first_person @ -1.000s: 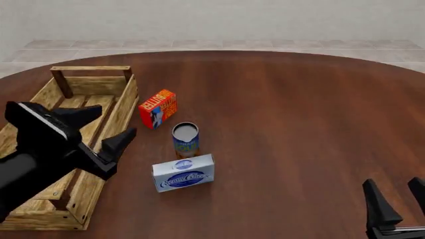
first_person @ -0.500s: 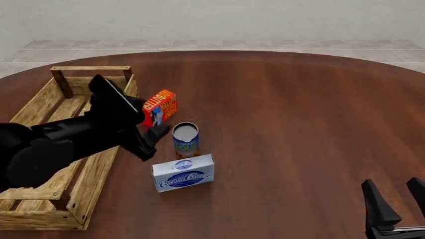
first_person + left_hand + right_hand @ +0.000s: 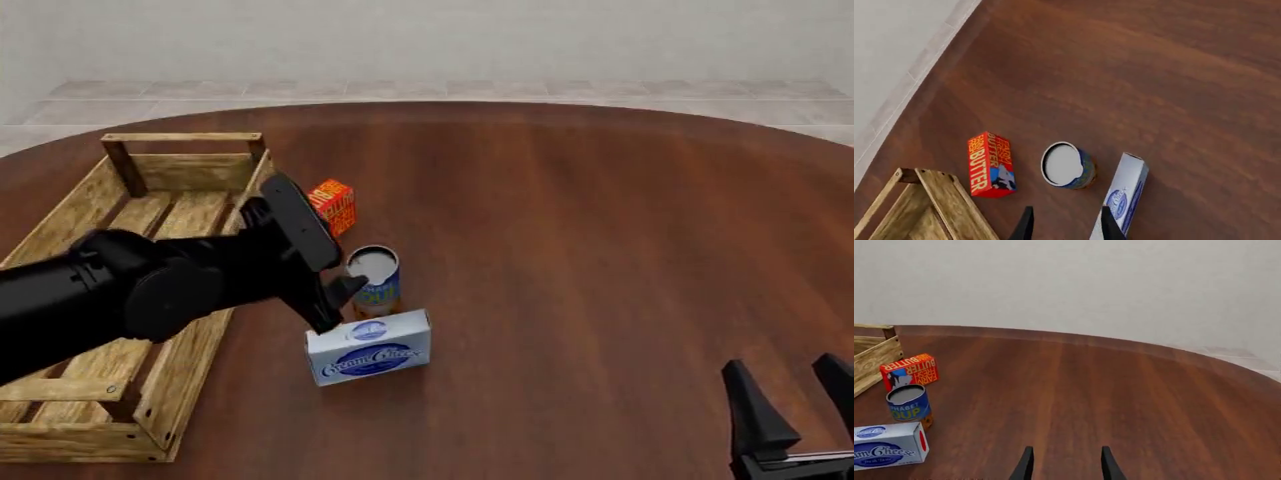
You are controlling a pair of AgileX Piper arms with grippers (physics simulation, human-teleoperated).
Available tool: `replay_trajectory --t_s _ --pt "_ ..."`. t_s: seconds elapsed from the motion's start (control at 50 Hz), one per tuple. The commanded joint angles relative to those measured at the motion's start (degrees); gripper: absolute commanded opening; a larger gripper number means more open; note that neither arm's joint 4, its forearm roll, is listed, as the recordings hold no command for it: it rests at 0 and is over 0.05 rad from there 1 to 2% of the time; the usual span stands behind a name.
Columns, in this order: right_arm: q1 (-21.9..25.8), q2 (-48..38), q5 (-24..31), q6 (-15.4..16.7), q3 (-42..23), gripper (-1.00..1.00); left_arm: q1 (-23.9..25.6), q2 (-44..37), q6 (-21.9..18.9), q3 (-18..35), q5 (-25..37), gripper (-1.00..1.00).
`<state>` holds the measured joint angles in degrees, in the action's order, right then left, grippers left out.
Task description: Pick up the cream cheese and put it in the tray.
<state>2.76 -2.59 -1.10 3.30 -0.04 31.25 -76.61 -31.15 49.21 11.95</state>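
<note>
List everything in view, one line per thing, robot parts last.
cream cheese: 1, white and pale blue, table centre-left, nearest the arms.
can: 1, blue with grey top, upright just behind the cream cheese.
butter: 1, red-orange, behind the can, beside the tray.
tray: 1, light wood, left side of the table.
table: 1, dark brown wood, round.
left gripper: 1, black, open, above the gap between tray and cream cheese.
right gripper: 1, black, open, near right, holding nothing.

Round dark-wood table (image 3: 601, 250) carries tray (image 3: 80, 400), butter box (image 3: 334, 205), can (image 3: 376, 275), cream cheese (image 3: 370, 347).
</note>
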Motion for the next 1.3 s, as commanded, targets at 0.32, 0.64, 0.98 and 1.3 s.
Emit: replay_trajectory --t_s 0.32,0.64,0.98,1.3 --pt "0.7 -0.5 -0.2 1.3 0.0 1.00 3.9 -2.0 -0.3 -1.3 1.7 1.00" --pt "1.2 -0.2 0.0 1.9 0.0 1.00 4.5 -3.8 -0.1 -4.2 -0.5 1.00" --pt "1.1 -1.0 -0.6 2.0 0.0 1.00 2.6 -6.5 -1.3 -5.8 -4.0 1.00" --pt "0.9 -0.5 -0.2 1.9 0.0 1.00 3.3 -10.8 -0.7 -9.0 -8.6 1.00"
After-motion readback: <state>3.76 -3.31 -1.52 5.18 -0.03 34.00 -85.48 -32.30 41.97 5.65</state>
